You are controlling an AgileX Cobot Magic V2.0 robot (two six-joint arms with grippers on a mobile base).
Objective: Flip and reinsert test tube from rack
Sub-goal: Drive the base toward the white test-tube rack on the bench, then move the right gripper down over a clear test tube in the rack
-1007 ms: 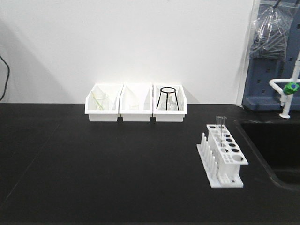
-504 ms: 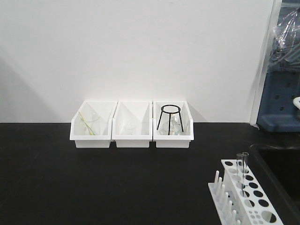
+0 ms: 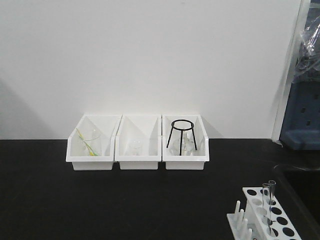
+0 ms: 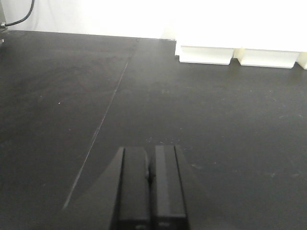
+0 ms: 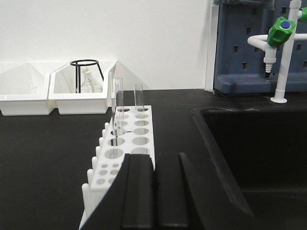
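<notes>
The front view has drawn closer than a second ago. The three bins (image 3: 138,157) at the counter's (image 3: 100,210) back edge look larger, and the rack (image 5: 125,143) by the right edge now sits in the frame's corner. The test tube (image 5: 117,103) stands upright in the rack beside a second tube (image 5: 139,98). The left claw (image 4: 151,155) and right claw (image 5: 156,160) are both closed together and empty. This looks like the approach, with no grasp begun.

Bright, even overhead light; overexposed bins (image 4: 240,50) in soft left-wrist view.
</notes>
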